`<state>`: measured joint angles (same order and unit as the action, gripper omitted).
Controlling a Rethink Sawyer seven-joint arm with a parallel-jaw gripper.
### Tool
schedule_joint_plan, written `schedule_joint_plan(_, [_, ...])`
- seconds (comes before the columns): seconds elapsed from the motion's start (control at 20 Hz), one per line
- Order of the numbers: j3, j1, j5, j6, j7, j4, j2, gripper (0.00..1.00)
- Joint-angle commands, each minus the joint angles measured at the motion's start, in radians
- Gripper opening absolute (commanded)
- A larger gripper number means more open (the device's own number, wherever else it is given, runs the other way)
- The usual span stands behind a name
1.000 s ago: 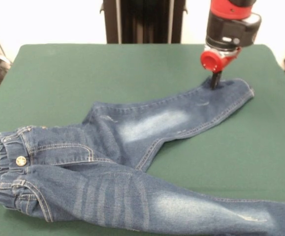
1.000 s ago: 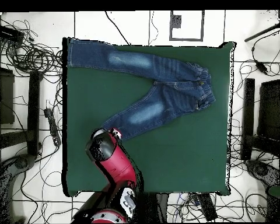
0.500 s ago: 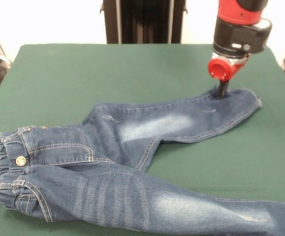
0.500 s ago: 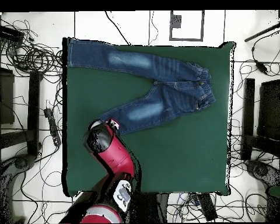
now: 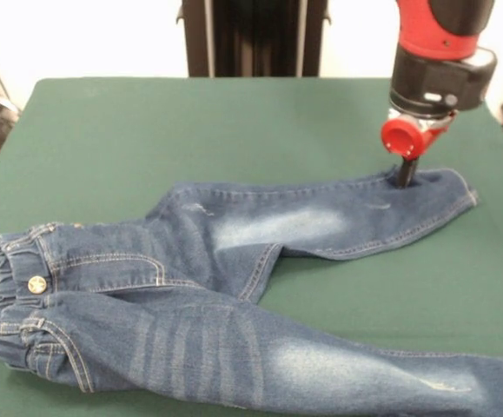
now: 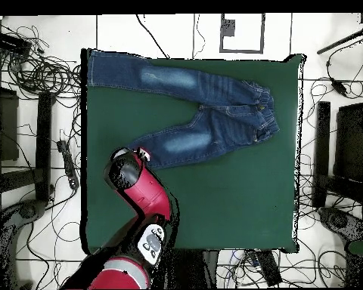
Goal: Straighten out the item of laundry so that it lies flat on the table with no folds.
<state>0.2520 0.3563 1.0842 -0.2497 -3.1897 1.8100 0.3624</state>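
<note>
I can read no text, label, brand, number or sign in either view. The small blue denim jeans with faded thigh patches (image 5: pixel 234 287) show only tan stitching and a plain brass button, with no legible tag. The dark green felt-covered table (image 5: pixel 190 130) is unmarked. The red and black arm above the claw (image 5: pixel 406 176) carries no lettering I can make out, and a pale panel on it in the overhead view is too small to read.
</note>
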Motion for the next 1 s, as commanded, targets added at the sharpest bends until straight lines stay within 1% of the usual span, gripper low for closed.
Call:
schedule_joint_plan(0.05, [-0.019, 0.063, 0.014, -0.130, -0.423, -0.120, -0.057, 0.00])
schedule_joint_plan(0.15, [-0.014, 0.073, 0.007, -0.145, -0.443, -0.133, -0.059, 0.00])
schedule_joint_plan(0.35, [0.038, 0.111, -0.032, -0.218, -0.516, -0.180, -0.076, 0.00])
schedule_joint_plan(0.45, [0.045, 0.122, -0.038, -0.230, -0.525, -0.188, -0.077, 0.00])
schedule_joint_plan(0.55, [0.080, 0.149, -0.060, -0.271, -0.562, -0.220, -0.091, 0.00])
schedule_joint_plan(0.7, [0.086, 0.164, -0.061, -0.283, -0.566, -0.227, -0.080, 0.00])
schedule_joint_plan(0.9, [0.116, 0.192, -0.070, -0.309, -0.626, -0.278, -0.108, 0.00])
schedule_joint_plan(1.0, [0.117, 0.198, -0.070, -0.312, -0.632, -0.282, -0.105, 0.00])
